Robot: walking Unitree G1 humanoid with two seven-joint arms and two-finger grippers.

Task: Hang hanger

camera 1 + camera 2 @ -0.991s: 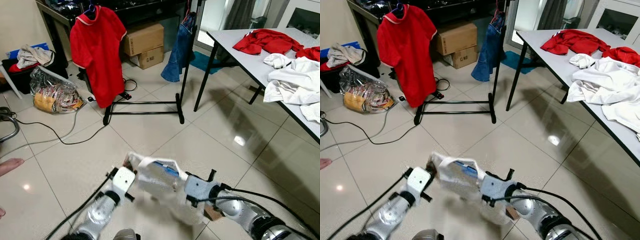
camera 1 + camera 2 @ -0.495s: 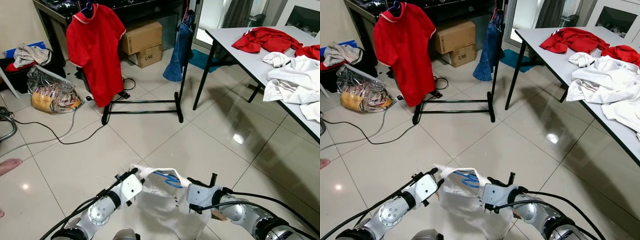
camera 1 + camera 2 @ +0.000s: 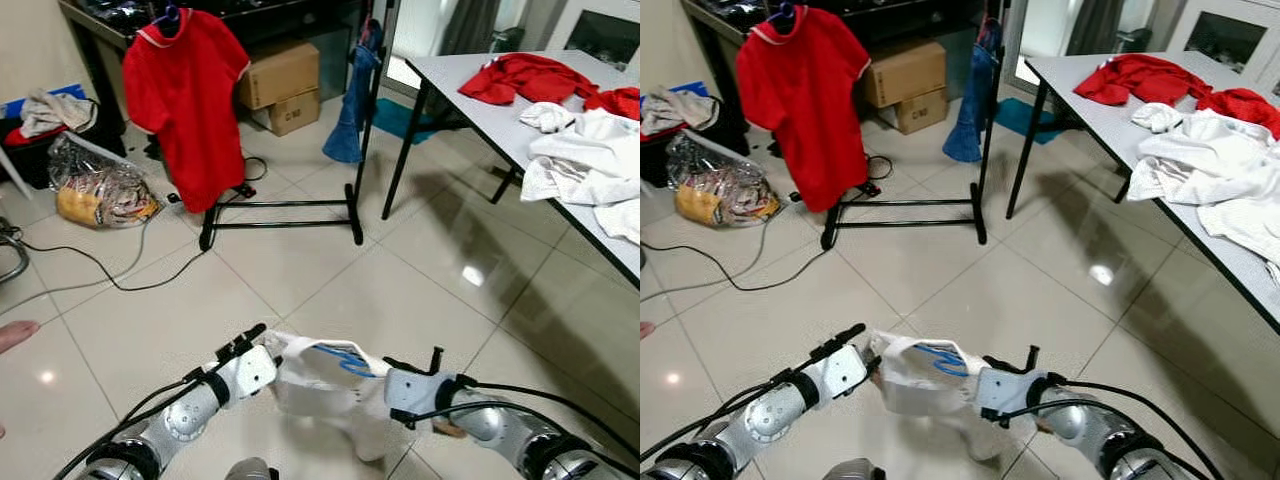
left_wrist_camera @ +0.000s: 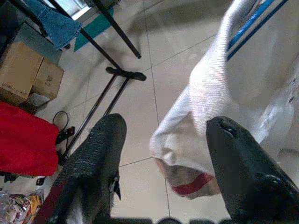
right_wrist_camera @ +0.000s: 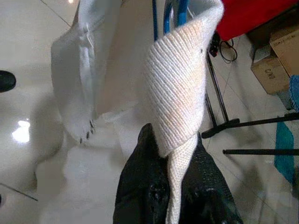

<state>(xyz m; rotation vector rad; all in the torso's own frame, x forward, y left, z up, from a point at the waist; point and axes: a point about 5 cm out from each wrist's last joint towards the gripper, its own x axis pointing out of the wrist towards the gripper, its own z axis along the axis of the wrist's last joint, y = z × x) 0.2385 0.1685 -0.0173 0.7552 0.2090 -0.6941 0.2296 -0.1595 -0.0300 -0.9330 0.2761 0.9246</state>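
Observation:
A white shirt point(image 3: 325, 385) with a blue hanger point(image 3: 335, 353) inside its neck hangs low over the tiled floor between my two grippers. My right gripper point(image 5: 175, 154) is shut on the shirt's ribbed collar point(image 5: 180, 79); in the left eye view it is at the shirt's right end point(image 3: 383, 372). My left gripper point(image 3: 268, 343) is at the shirt's left end. Its fingers point(image 4: 100, 149) stand wide apart, with a fold of the collar point(image 4: 208, 88) hanging between them. The black clothes rack point(image 3: 362, 120) stands ahead, a red shirt point(image 3: 185, 95) and blue jeans point(image 3: 358, 95) on it.
A grey table point(image 3: 480, 105) at the right carries red and white clothes. Cardboard boxes point(image 3: 280, 85) sit behind the rack. Bags point(image 3: 95, 185) and a black cable point(image 3: 110, 275) lie at the left. A person's foot point(image 3: 15, 332) shows at the left edge.
The shirt has sagged lower and hangs narrower between the grippers. The head view has shifted a little; the rack and the table stay where they were.

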